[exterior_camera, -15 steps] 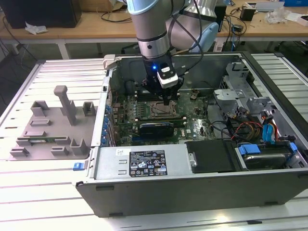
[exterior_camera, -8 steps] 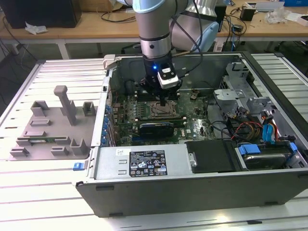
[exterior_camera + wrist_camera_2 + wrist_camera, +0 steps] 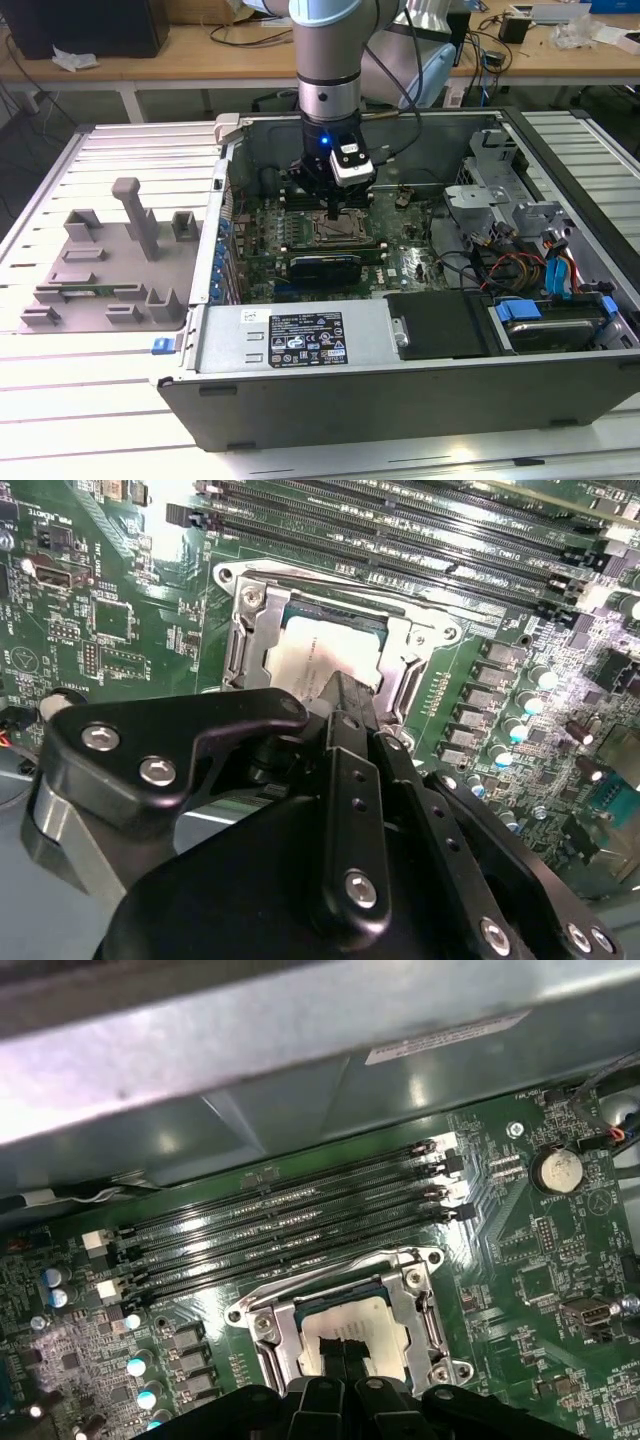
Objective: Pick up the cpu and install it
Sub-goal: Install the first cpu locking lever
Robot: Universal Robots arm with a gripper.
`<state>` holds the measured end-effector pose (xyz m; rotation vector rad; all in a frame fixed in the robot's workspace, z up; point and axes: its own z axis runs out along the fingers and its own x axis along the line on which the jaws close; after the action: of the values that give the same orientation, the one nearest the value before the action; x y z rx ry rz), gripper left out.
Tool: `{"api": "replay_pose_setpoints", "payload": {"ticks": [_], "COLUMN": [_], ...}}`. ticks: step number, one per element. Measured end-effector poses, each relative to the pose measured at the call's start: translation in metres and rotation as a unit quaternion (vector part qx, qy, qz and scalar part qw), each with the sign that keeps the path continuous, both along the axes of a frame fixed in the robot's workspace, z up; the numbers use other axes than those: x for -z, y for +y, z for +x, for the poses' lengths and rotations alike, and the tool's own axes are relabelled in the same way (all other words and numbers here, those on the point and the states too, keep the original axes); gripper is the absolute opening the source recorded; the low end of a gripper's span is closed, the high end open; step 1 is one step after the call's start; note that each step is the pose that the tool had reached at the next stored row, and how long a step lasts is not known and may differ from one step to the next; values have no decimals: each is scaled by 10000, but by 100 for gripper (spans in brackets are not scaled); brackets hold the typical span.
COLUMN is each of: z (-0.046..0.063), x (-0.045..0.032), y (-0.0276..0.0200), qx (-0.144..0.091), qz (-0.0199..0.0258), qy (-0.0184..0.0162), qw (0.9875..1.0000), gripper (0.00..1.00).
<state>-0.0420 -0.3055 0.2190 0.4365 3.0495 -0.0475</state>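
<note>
Currently, operator, your exterior view lists: arm [image 3: 328, 60] reaching down into the open case [image 3: 400, 390]; gripper [image 3: 335, 213] low over the socket [image 3: 335, 232] on the green board [image 3: 400, 262], near the case's middle. A long black card [image 3: 325, 267] lies just in front of the socket. On the exterior view's left, outside the case, a grey fixture tray [image 3: 110, 265] sits on the slatted table [image 3: 60, 400]. At the exterior view's right, inside the case, you have a drive cage [image 3: 500, 185] and bundled cables [image 3: 555, 265]. You cannot judge finger spread or the cpu from here.

Second wrist view: gripper [image 3: 345, 690] with its two black fingers [image 3: 345, 780] drawn close together, tips meeting at the pale silver cpu [image 3: 300, 655]. The cpu lies flat inside the socket frame [image 3: 245, 620]; the tips are at its edge nearer the camera. They do not pinch it; whether they touch it, you cannot tell. Memory slots [image 3: 400, 555] run beyond the socket; a row of capacitors [image 3: 510, 730] stands beside it.

First wrist view: same gripper [image 3: 338, 1352], tips dark against the cpu [image 3: 360, 1325], fingers narrow, nearly together. The cpu sits within the frame [image 3: 270, 1330], square to it. This view adds what the other lacks: the case wall [image 3: 250, 1050] behind the memory slots [image 3: 290, 1230], and a coin battery [image 3: 556, 1170] on the board.
</note>
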Motion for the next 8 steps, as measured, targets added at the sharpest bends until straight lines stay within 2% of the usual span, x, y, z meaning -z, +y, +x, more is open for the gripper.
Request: {"api": "replay_pose_setpoints", "payload": {"ticks": [2, 5, 6, 8], "z": [15, 40, 42, 44], "x": [-1, 0, -1, -1], "y": [-1, 1, 0, 0], "qx": [-17, -391, -577, -794], "qz": [0, 1, 0, 0], "qy": [0, 0, 0, 0], "qw": [10000, 9992, 9983, 9968], "gripper": [11, 11, 11, 11]}}
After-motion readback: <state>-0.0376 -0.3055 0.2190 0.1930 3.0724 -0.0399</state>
